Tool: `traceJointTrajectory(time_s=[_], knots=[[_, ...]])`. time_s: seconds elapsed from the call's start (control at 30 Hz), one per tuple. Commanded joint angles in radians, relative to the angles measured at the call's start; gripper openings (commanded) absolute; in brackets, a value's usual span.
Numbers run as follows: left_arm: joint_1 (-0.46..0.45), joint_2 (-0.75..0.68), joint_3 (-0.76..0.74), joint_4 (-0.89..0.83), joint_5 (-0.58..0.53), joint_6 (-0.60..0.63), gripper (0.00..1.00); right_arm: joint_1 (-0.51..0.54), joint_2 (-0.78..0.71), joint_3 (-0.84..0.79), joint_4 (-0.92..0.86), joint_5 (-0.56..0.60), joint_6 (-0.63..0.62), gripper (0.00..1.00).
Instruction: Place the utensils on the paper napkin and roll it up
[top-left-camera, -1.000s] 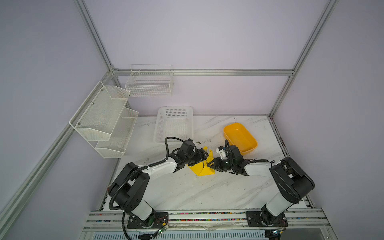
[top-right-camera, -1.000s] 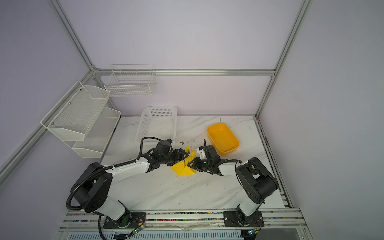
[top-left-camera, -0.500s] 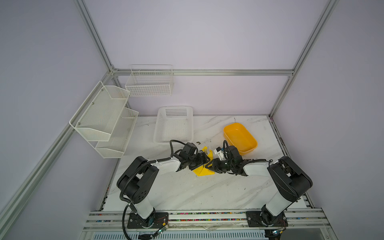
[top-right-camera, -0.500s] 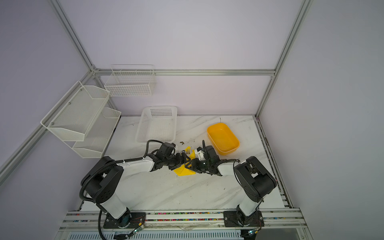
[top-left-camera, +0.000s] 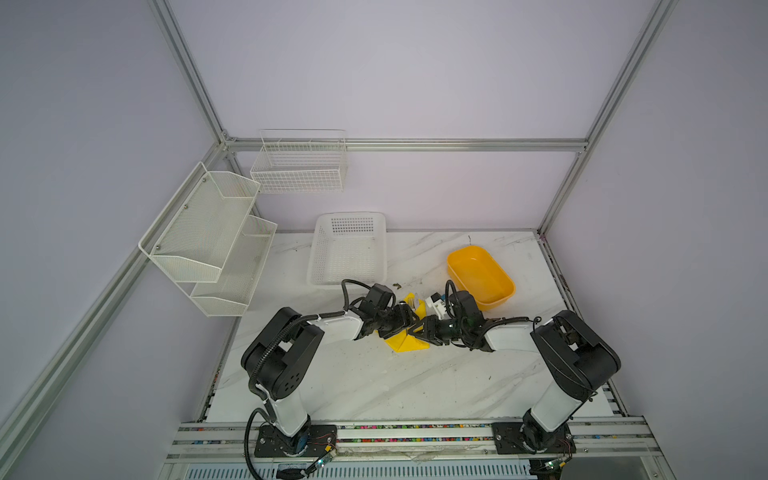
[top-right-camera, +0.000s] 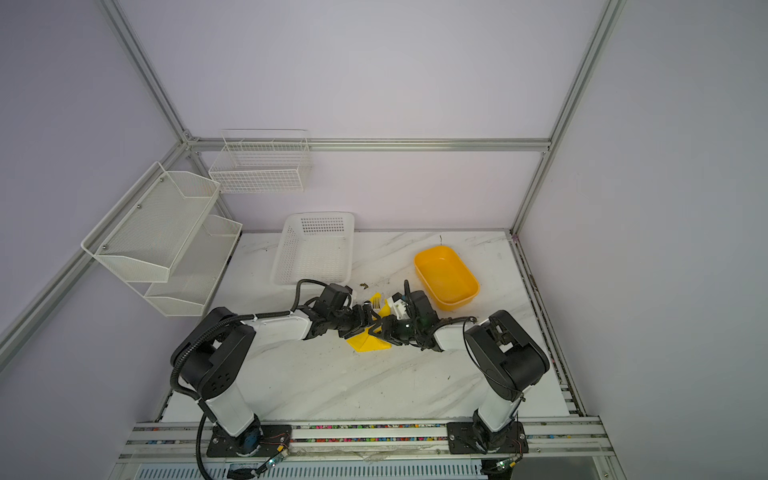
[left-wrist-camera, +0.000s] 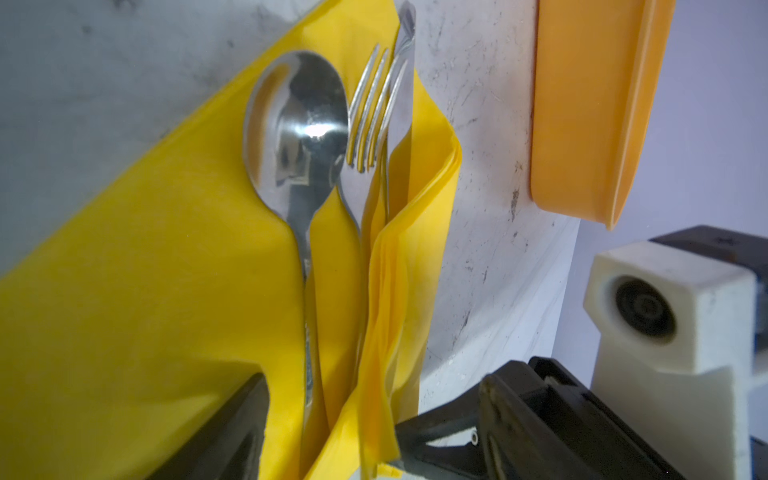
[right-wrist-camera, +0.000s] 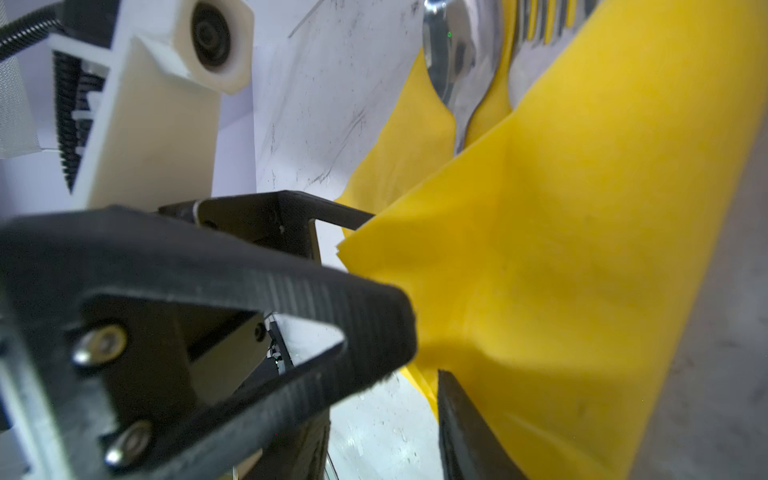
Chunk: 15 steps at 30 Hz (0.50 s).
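Straddles the utensils (left-wrist-camera: 299, 133) with the left gripper (top-left-camera: 409, 321), jaws wide, on the napkin (left-wrist-camera: 145, 291) at the middle of the table (top-left-camera: 374, 382). Brackets the napkin's raised flap with the right gripper (right-wrist-camera: 428, 357); clamped or not, cannot tell. Looks like the first turn of rolling, and next needs the flap carried over the utensils, kept bunched.
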Motion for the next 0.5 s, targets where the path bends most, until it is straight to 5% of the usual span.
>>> traceJointTrajectory(time_s=[0.0, 0.47], knots=[[0.005, -0.003, 0.097, -0.006, 0.011, 0.029, 0.68, 0.007, 0.005, 0.007, 0.024, -0.004, 0.006, 0.44], [0.004, -0.025, 0.085, -0.024, -0.014, 0.049, 0.11, 0.005, -0.048, 0.019, -0.083, 0.073, -0.033, 0.43]])
